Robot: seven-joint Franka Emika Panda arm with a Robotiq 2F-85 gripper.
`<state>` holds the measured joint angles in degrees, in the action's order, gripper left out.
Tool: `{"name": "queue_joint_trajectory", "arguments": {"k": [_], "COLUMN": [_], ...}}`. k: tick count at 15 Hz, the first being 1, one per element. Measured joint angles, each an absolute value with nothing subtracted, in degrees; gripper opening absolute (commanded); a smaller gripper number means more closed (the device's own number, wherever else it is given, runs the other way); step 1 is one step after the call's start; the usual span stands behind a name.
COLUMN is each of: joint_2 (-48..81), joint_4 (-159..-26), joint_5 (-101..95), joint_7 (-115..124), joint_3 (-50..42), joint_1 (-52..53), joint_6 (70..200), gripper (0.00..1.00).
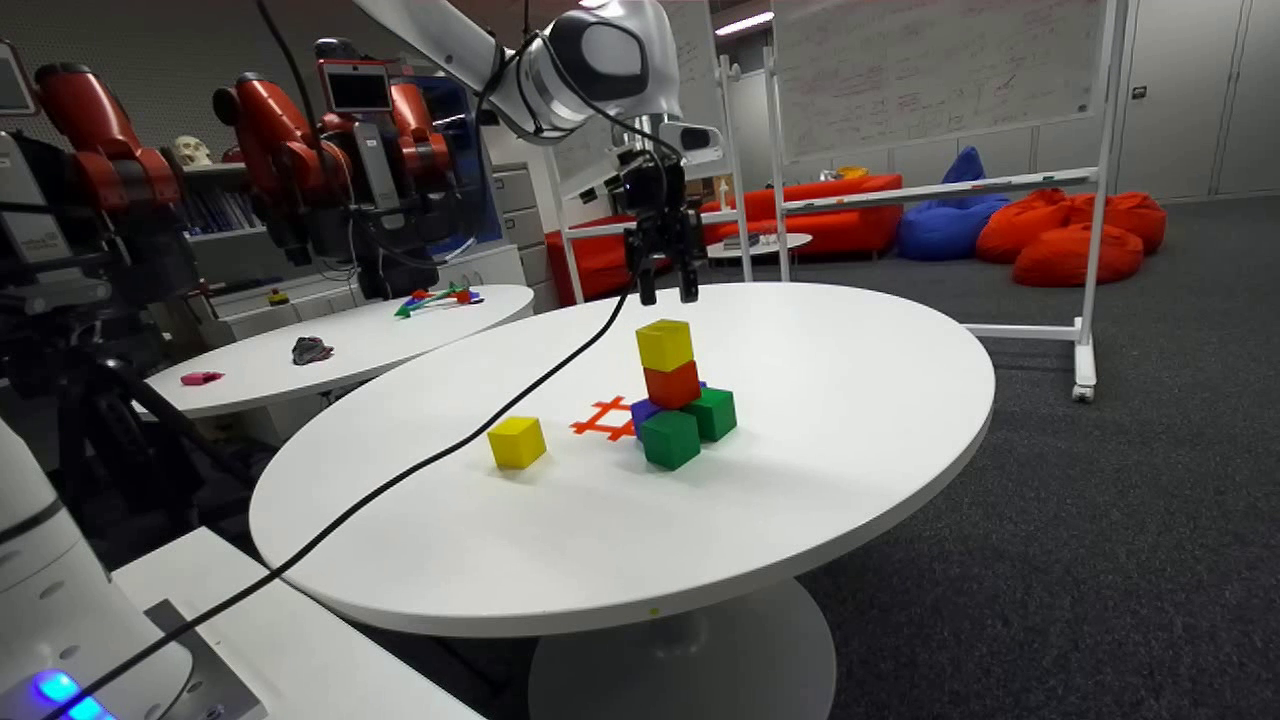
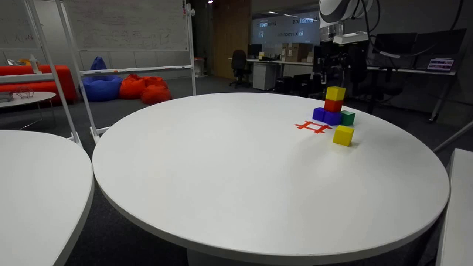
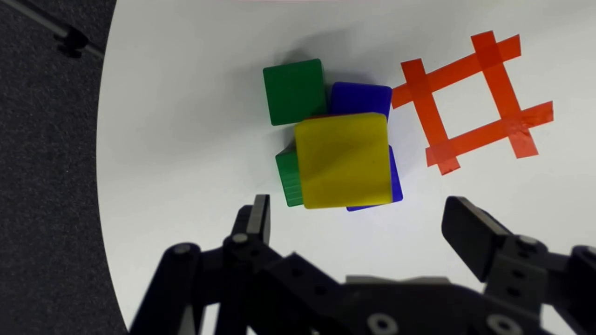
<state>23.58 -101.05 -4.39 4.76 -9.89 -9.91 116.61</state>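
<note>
Your solid-yellow cube [image 3: 343, 160] sits highest in the pile: smooth faces, slightly rounded edges, and a darker patch of shade across its upper face in the wrist view. Couldn't tell you what it's made of. It's a bit off-square on the bright red cube [image 1: 673, 385], which is perched over a bottom layer of two dark blue cubes [image 2: 332, 118] and two deep green cubes [image 1: 671, 440]. Can't make out which of those really carry it. That layer isn't packed tight either. You've also got a loose yellow cube [image 2: 343, 135] on the round white table [image 1: 420, 540], plus a hash-shaped frame of red tape [image 3: 431, 121] just beside the blues.

As for your pose, the glossy white arm [image 1: 655, 60] reaches in over the table, wrist bent so the black two-finger gripper [image 1: 668, 292] points pretty much straight down. Its fingers are spread wide, tips hanging above the pile and clear of that top cube. In the wrist view, the cube shows up ahead of the fingertips rather than squarely between them.
</note>
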Motion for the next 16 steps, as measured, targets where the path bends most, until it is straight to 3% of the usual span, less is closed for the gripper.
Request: {"name": "queue_joint_trajectory", "arguments": {"k": [16], "joint_2": [28.87], "joint_4": [-100.46], "joint_5": [-4.26], "joint_7": [4.77], "joint_3": [-10.07], "joint_1": [-10.06], "joint_6": [116.7], "gripper": [1.0]}}
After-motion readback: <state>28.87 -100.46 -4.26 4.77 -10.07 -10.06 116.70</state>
